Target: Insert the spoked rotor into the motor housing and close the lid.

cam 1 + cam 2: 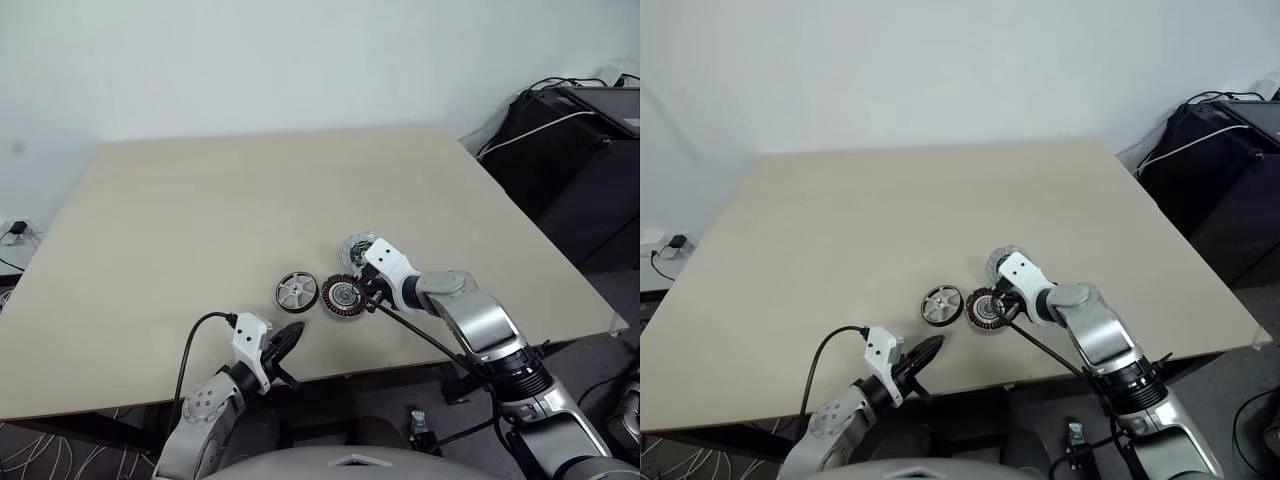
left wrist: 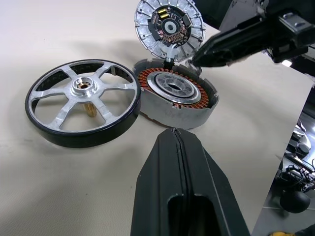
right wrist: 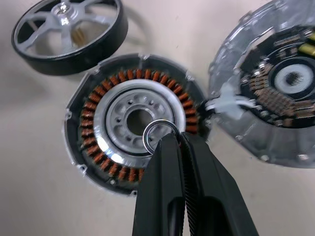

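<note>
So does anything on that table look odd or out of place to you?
One thing: the right gripper pinches a thin metal ring over the motor housing centre. Also, the lid stands tilted against the housing rather than flat. The spoked rotor lies flat alongside, looking undamaged.

One spoked rotor [image 2: 82, 102], one motor housing [image 2: 175, 98], one lid [image 2: 170, 28] (three round parts).

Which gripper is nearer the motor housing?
Right. The right gripper is directly over the motor housing, pinching a small ring. The left gripper sits back at the table's near edge, short of it.
</note>
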Robot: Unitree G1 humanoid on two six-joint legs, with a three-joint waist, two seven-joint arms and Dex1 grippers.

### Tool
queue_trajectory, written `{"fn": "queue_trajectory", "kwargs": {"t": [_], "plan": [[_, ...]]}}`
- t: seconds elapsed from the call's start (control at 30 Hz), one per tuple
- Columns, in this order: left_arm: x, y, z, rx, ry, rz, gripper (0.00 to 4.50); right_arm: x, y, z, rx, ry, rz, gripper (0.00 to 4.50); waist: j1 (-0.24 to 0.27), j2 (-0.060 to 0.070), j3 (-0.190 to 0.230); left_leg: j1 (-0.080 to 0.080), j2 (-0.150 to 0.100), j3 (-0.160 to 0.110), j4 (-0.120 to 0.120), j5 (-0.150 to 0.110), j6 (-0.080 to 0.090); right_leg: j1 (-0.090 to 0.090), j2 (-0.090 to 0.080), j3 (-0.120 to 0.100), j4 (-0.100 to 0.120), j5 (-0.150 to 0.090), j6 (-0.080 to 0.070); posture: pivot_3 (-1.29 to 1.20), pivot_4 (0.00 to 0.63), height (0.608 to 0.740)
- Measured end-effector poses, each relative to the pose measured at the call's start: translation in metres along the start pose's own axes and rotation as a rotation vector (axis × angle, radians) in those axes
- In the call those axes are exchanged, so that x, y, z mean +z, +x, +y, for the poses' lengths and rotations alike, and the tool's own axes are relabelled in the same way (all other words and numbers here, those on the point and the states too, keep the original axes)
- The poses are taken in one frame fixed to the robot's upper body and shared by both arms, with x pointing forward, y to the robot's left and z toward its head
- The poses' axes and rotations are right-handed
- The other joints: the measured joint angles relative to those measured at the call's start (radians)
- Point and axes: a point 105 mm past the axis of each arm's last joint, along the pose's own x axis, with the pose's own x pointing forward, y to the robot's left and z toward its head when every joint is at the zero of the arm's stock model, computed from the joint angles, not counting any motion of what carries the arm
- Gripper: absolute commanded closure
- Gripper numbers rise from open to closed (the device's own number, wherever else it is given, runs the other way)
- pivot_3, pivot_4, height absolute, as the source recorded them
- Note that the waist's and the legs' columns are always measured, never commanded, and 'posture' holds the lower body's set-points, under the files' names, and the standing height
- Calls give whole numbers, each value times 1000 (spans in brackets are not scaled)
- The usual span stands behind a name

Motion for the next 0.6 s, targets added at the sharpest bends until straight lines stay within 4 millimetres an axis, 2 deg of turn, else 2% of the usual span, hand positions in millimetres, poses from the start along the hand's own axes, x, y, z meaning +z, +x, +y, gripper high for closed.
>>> {"fn": "queue_trajectory", "kwargs": {"t": [0.3,0.6], "plan": [[0,0,0,3,-1,0,4500,9,5,-5,11,3,13,4493,0,0,0,0,0,0,0,0,0,0,0,0,0,0,0,0,0,740],[0,0,0,5,-5,-7,4500,6,13,2,49,8,41,4493,0,0,0,0,0,0,0,0,0,0,0,0,0,0,0,0,0,740]]}}
